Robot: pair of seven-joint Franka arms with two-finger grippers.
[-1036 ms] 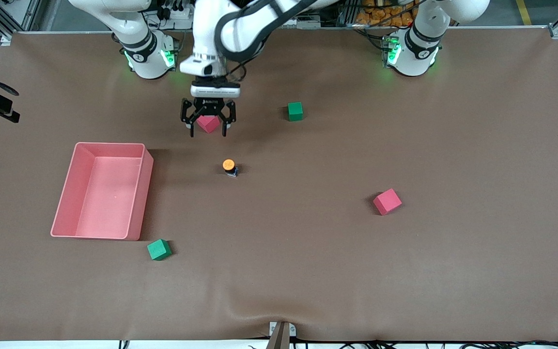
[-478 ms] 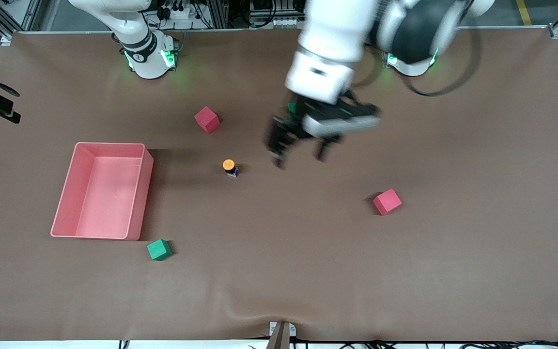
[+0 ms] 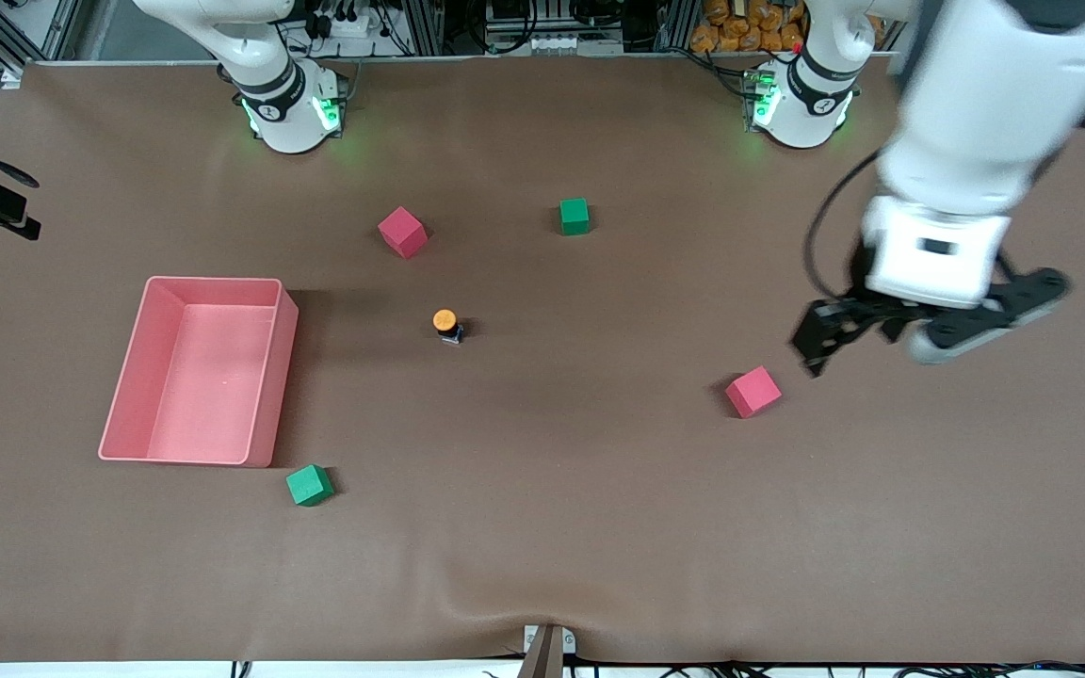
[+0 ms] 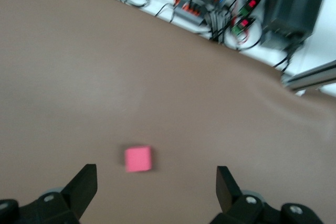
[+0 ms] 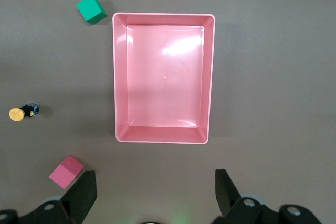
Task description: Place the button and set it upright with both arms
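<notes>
The button (image 3: 446, 324) stands on the mat mid-table, orange cap up on its dark body; it also shows small in the right wrist view as the button (image 5: 22, 112). My left gripper (image 3: 849, 339) hangs open and empty in the air at the left arm's end of the table, over bare mat beside a pink cube (image 3: 753, 391). In its own view the left gripper (image 4: 155, 174) has that pink cube (image 4: 138, 159) lying between its spread fingers, well below them. My right gripper (image 5: 155, 179) is at the left edge of the front view. It is open and empty, looking down from high on the pink bin (image 5: 164, 15).
The pink bin (image 3: 269, 377) sits toward the right arm's end. A second pink cube (image 3: 402, 232) and a green cube (image 3: 574, 216) lie farther from the front camera than the button. Another green cube (image 3: 309, 485) lies nearer, beside the bin's corner.
The left arm has swung fast from over the pink cube near the right arm's base, across the middle, to its own end of the table. Nothing on the mat moved.
</notes>
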